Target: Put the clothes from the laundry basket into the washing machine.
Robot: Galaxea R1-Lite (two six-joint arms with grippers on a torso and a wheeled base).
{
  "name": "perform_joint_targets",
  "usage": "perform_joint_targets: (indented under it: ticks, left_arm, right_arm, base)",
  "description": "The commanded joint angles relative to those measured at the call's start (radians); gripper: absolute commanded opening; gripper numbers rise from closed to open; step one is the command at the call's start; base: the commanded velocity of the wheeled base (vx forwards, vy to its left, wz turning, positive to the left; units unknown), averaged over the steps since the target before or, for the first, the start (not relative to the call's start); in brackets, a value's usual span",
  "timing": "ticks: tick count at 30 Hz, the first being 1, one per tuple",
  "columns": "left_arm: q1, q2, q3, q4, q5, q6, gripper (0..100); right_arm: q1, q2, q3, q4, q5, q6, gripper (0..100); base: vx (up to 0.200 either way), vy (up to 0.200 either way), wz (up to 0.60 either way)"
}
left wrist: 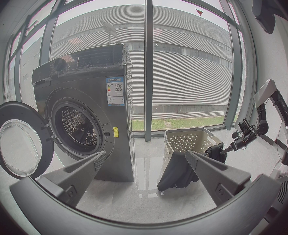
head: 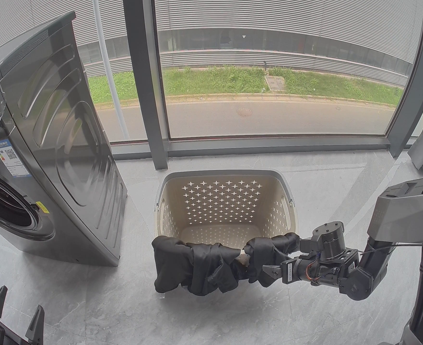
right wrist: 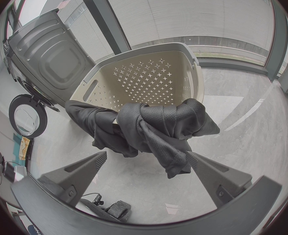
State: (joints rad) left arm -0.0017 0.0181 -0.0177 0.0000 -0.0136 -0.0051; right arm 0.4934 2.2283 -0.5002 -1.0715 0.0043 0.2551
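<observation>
Though open — door (left wrist: 20,141) left of basket (left wrist: 183,141)

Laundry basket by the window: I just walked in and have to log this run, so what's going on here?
The right gripper is open at the near rim of the laundry basket, right beside a black garment that is draped over that rim and hangs outside it. The gripper is not closed on the garment. The inside of the basket looks bare. The left gripper is open and empty, low beside the washing machine, whose door stands open.
</observation>
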Motion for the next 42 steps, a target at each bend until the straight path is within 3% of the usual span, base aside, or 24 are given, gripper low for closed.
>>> perform_joint_targets:
  ticks: [1,9,10,23,37,38,42]
  left_arm:
    - [0.000,-0.017,0.018,0.000,0.000,-0.001,100]
    - [0.000,-0.017,0.018,0.000,0.000,-0.003,100]
    - [0.000,-0.017,0.018,0.000,-0.002,-0.003,100]
    - [0.000,-0.017,0.018,0.000,0.000,-0.009,100]
    - [0.002,-0.017,0.018,0.000,0.001,-0.012,100]
    - [0.000,-0.017,0.018,0.000,0.001,-0.012,100]
    - [0.000,-0.017,0.018,0.000,0.001,-0.012,100]
  right_arm:
    - [-0.001,0.048,-0.037,-0.002,-0.012,0.000,100]
    - [0.002,0.073,-0.110,0.010,-0.053,0.007,100]
    - [0.002,0.073,-0.110,0.010,-0.055,0.012,0]
    - [0.002,0.060,-0.110,-0.001,-0.056,0.021,0]
    - [0.037,-0.009,-0.043,-0.001,-0.056,0.046,0]
    - [0.036,-0.007,-0.043,-0.001,-0.056,0.046,100]
    - [0.034,0.016,-0.047,-0.001,-0.058,0.047,100]
  base:
    - [0.000,0.000,0.00]
    - [0.000,0.000,0.00]
    - [0.000,0.000,0.00]
    - [0.000,0.000,0.00]
    - [0.000,0.000,0.00]
    - [0.000,0.000,0.00]
    - [0.000,0.000,0.00]
